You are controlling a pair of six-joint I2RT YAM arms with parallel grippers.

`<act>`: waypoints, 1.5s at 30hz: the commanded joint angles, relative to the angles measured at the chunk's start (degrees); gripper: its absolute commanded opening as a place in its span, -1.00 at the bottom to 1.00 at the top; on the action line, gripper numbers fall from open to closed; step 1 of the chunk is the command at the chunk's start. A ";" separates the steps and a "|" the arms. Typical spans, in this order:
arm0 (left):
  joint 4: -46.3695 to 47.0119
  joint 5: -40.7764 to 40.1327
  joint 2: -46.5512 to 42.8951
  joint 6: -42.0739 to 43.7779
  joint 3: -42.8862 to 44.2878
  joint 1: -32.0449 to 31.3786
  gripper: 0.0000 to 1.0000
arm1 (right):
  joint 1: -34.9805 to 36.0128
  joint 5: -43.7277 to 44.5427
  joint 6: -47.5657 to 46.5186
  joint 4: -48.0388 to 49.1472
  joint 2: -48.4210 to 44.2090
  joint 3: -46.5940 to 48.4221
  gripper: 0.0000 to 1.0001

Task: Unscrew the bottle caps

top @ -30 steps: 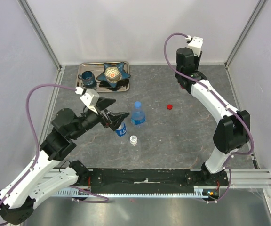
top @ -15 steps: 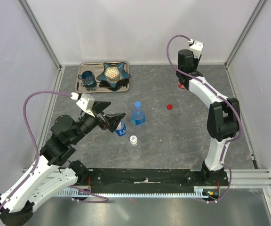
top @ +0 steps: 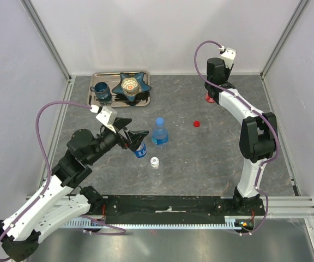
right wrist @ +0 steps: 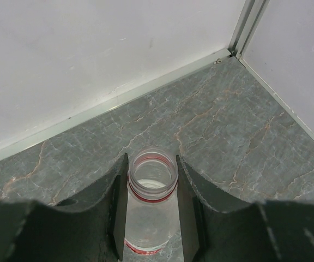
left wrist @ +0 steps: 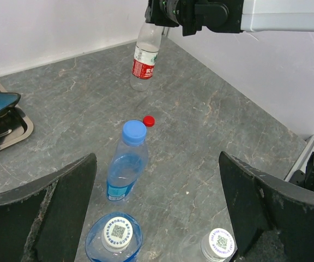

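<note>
The left fingers (left wrist: 59, 202) hang spread wide and empty above the worktop (top: 211, 158), over a blue-labelled bottle (top: 140, 150) with a white cap (left wrist: 114, 233) screwed on. A clear bottle (top: 155, 163) under a second white cap (left wrist: 218, 240) stands just to its right. Beyond these stands a taller bottle (top: 159, 134) with its blue cap (left wrist: 134, 131) on and a loose red cap (top: 197, 123) lying further right, while near the far right corner the right fingers (right wrist: 192, 188) are clamped on the neck of the red-labelled bottle (left wrist: 144, 60), whose mouth is open.
</note>
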 commanded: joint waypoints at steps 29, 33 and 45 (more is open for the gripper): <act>1.97 2.58 -0.54 -2.19 -2.03 -0.07 0.99 | 0.37 -4.79 5.34 -6.72 -2.82 -0.47 0.20; 1.97 2.84 -0.89 -2.72 -2.47 -0.07 0.99 | 0.55 -4.62 5.42 -6.89 -3.18 -0.74 0.28; 1.89 3.11 -1.33 -3.33 -3.18 -0.07 0.99 | 0.90 -5.41 5.95 -7.95 -4.06 -0.83 0.39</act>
